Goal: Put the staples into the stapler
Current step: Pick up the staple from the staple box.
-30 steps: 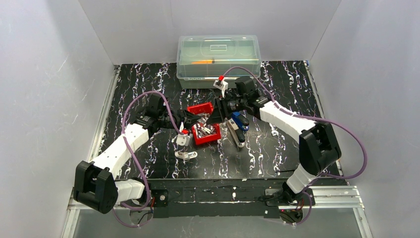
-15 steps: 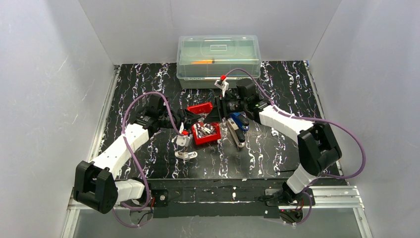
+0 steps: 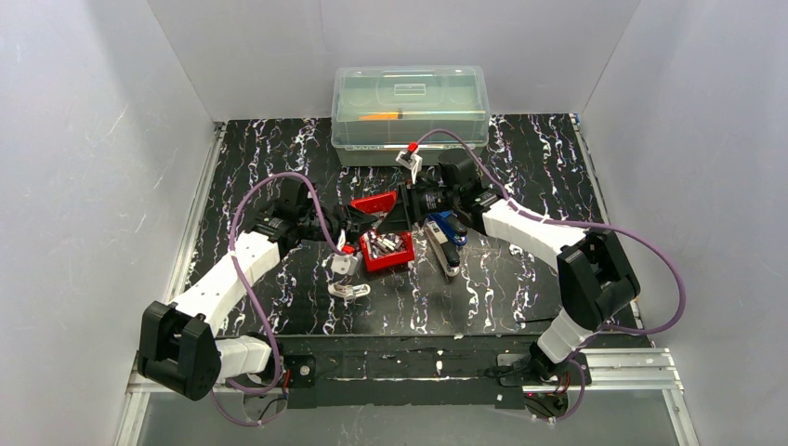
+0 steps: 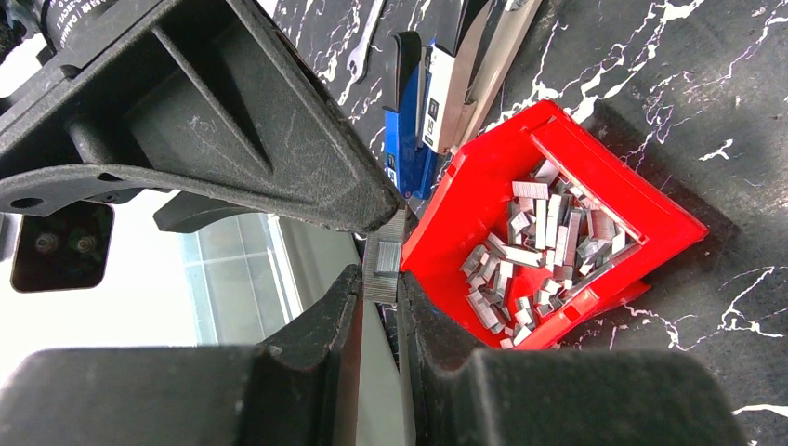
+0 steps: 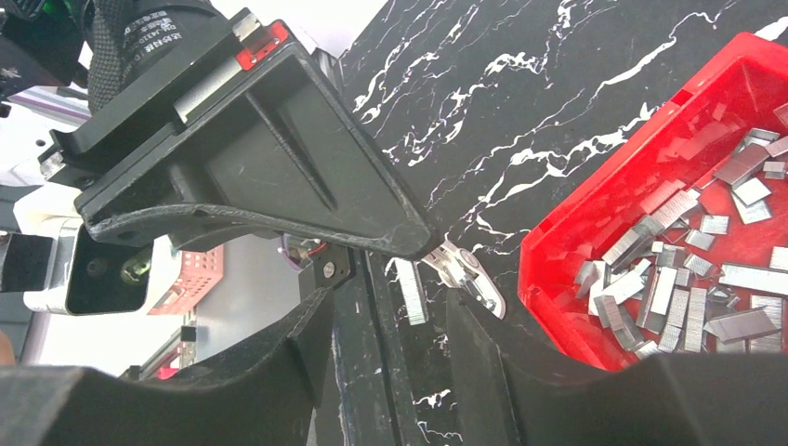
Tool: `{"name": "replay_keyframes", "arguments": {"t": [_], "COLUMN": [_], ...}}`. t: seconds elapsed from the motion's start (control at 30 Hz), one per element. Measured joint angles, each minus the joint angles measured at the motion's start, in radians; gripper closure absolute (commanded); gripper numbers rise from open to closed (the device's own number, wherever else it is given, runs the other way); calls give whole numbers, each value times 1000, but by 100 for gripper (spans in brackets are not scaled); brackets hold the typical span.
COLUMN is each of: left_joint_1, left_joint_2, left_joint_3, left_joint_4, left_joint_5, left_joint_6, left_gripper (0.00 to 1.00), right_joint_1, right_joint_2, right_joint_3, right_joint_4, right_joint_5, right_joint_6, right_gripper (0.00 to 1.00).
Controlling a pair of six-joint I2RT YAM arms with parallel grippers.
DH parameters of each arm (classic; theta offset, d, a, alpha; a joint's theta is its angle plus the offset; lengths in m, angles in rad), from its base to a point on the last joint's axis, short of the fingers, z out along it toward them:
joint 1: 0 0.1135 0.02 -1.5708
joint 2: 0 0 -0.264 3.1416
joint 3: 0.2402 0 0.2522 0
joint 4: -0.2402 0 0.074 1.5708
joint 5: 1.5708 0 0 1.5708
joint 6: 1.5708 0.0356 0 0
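Observation:
My left gripper (image 4: 379,290) is shut on a short silvery strip of staples (image 4: 382,268), held in the air just left of the red bin (image 4: 465,200) that holds several loose staples (image 4: 539,242). My right gripper (image 5: 390,325) is open, its fingers either side of that same strip (image 5: 410,292) without touching it. In the top view the two grippers, left (image 3: 370,226) and right (image 3: 401,206), meet tip to tip over the bin (image 3: 388,253). The grey stapler (image 3: 448,238) lies opened just right of the bin, also in the left wrist view (image 4: 416,111).
A red lid (image 3: 374,202) lies behind the bin. A clear plastic box (image 3: 410,102) stands at the back. A small metal tool (image 3: 348,291) lies on the mat in front of the bin, also in the right wrist view (image 5: 472,277).
My right gripper has shifted a little left, closer to the left gripper and the strip. The left arm has held still with the strip.

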Motion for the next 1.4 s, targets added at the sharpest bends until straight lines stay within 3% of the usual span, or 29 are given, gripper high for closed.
{"name": "replay_keyframes", "arguments": {"t": [0.83,0.93,1.13,1.4], "left_joint_1": [-13,-14,-19,-19], "left_joint_2": [0,0,0,-7], "left_joint_3": [0,0,0,4], "left_joint_4": [7,5,-11,-46], "left_joint_5": [-38,-38,-36,-38], "left_joint_6": [19,19,7,83], "left_gripper": [100,100,100,100], "right_joint_1": [2,2,3,5], "right_joint_2": [-31,-35,-51,-54], "right_joint_3": [0,-5,4,18], "right_joint_4": [-13,-14,-127,-212], "right_joint_5": [-20,-25,56,172], "right_joint_6": [10,9,-61,-131], "right_gripper": [48,53,71,73]}}
